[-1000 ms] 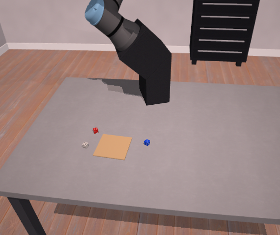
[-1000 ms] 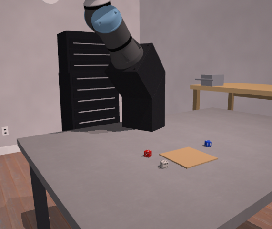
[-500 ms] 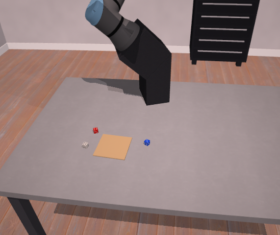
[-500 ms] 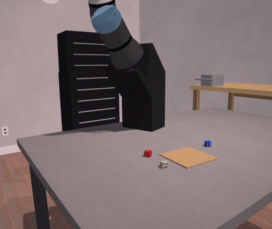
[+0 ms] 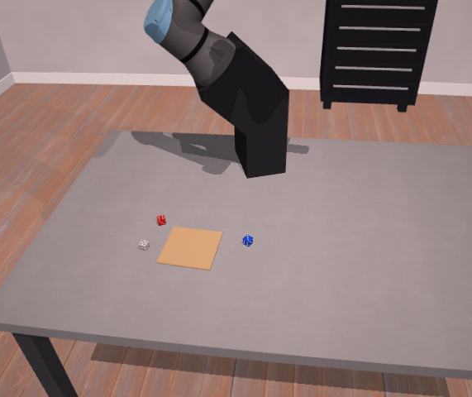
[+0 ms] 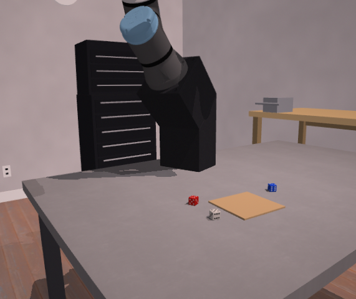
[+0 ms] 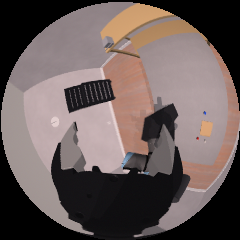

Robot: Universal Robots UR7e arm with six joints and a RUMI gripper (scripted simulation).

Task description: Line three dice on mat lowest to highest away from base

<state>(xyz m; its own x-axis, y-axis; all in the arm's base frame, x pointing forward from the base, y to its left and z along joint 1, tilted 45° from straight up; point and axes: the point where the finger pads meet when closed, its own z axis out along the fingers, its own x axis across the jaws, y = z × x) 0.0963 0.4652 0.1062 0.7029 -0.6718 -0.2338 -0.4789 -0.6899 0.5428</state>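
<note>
The orange mat (image 5: 190,248) (image 6: 246,205) (image 7: 206,128) lies flat on the table. The red die (image 5: 161,220) (image 6: 193,200) (image 7: 197,138) rests on the table off the mat's corner on the robot's side. The white die (image 5: 143,245) (image 6: 214,214) (image 7: 205,141) rests on the table beside the mat, left of it in the top view. The blue die (image 5: 247,240) (image 6: 272,187) (image 7: 204,113) rests on the table on the mat's opposite side. Top numbers are too small to read surely. My gripper (image 7: 118,123) is open and empty, far from the dice; it is out of the top and exterior views.
The black robot base (image 5: 265,141) (image 6: 187,144) stands at the back of the grey table (image 5: 334,256) (image 6: 158,238). A black drawer cabinet (image 5: 377,55) (image 6: 116,106) (image 7: 90,95) stands behind it. A wooden bench (image 6: 332,116) with a grey box (image 6: 277,104) stands to the right in the exterior view.
</note>
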